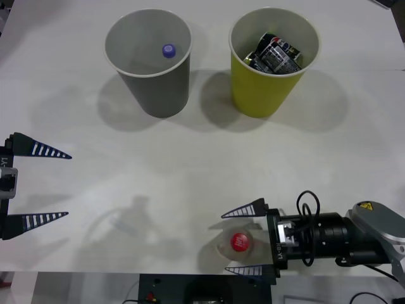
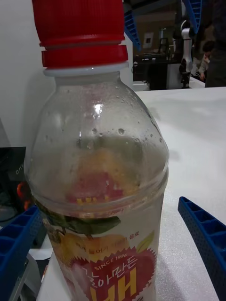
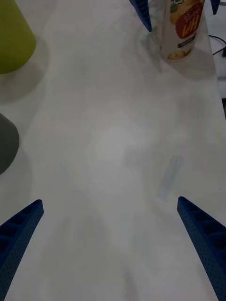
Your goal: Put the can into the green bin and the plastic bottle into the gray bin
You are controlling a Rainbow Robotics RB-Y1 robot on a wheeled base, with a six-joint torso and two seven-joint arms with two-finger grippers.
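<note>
Front view first: the bottle (image 1: 240,242) stands upright near the front edge of the table (image 1: 190,177), red cap facing up at the camera. The right gripper (image 1: 247,240) comes in from the right with its fingers (image 1: 245,209) spread wide, one on each side of the bottle, so it sits right in the gap. Can't really tell from above if either finger is touching it, looks like a bit of space. At the back, the gray bin (image 1: 149,60) has a purple-blue cap (image 1: 168,50) showing inside it, and the green bin (image 1: 273,60) just beside it to the right has a dark crushed can (image 1: 275,54) in it. The left gripper (image 1: 38,185) sits at the left edge, fingers spread, nothing in them.

Right wrist view: the bottle (image 2: 99,178) is super close, dead centre between the two blue fingers (image 2: 202,235), both clear of its sides. Red-and-white label, droplets inside.

Left wrist view: left fingers (image 3: 21,235) apart over bare table (image 3: 113,141). Across the table the bottle's (image 3: 181,33) lower part stands between the right gripper's fingers (image 3: 142,11), well apart from the left arm. Edges of the green bin (image 3: 14,37) and gray bin (image 3: 7,143) off to one side.
</note>
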